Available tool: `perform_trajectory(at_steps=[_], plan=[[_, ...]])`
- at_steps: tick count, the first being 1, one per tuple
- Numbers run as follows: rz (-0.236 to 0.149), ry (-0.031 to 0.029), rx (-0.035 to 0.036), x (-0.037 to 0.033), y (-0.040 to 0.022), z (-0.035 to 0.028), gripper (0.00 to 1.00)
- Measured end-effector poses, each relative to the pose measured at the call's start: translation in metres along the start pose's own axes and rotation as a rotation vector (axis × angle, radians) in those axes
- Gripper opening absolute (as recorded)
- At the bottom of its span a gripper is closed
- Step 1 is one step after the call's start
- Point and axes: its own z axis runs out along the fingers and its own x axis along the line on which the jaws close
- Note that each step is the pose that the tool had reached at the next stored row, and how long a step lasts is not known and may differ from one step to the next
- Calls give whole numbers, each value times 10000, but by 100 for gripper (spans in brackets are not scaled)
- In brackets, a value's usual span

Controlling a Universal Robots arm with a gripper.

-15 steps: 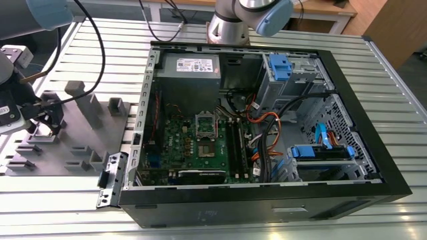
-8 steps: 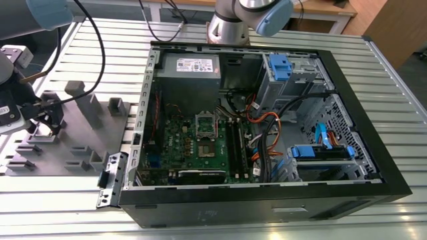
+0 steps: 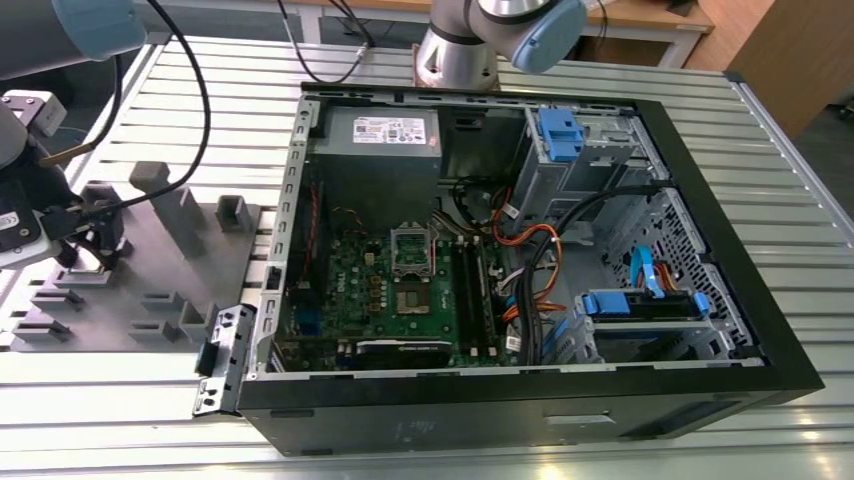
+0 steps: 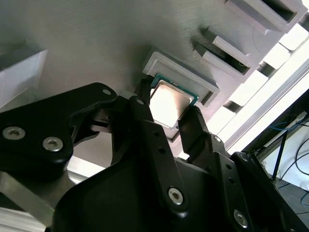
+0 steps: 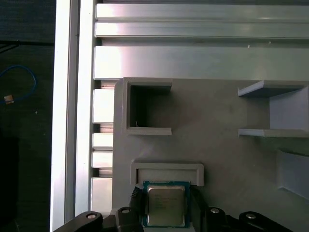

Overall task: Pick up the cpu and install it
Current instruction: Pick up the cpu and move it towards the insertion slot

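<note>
A slatted metal table (image 3: 787,190) was seen in the exterior view, with an open black computer case (image 3: 507,425) laid on its side towards that view's right. The arm (image 3: 467,50) was mounted at the table's far edge behind the case. Its grey links were carried out of the picture and brought back at the exterior view's left, where the wrist was turned down over a grey moulded tray (image 3: 134,290). That tray was set just beside the case, on the exterior view's left.

Inside the case, a green motherboard (image 3: 400,300) was exposed, and its dark square socket frame (image 3: 411,250) was seen uncovered near the board's middle.

The gripper (image 3: 83,250) was lowered to the tray's surface, well apart from the socket. In the second wrist view the gripper (image 4: 167,102) was shown with its black fingers (image 4: 145,111) closing towards two opposite edges of the cpu (image 4: 169,104), but the chip was not yet clamped between them.

In the first wrist view the cpu (image 5: 165,205) was shown lying flat, metal top upward, at the tray's pocket. One edge was set against a low raised frame (image 5: 166,171) moulded into the tray.
</note>
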Motion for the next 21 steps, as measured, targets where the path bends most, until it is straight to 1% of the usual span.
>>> perform_trajectory(at_steps=[6, 8, 17, 19, 21], plan=[[0, 0, 1, 1, 0, 0, 51], [0, 0, 1, 1, 0, 0, 47], [0, -2, 0, 1, 0, 0, 47], [0, -2, -1, 2, 0, -10, 47], [0, -1, 0, 2, 1, -40, 47]])
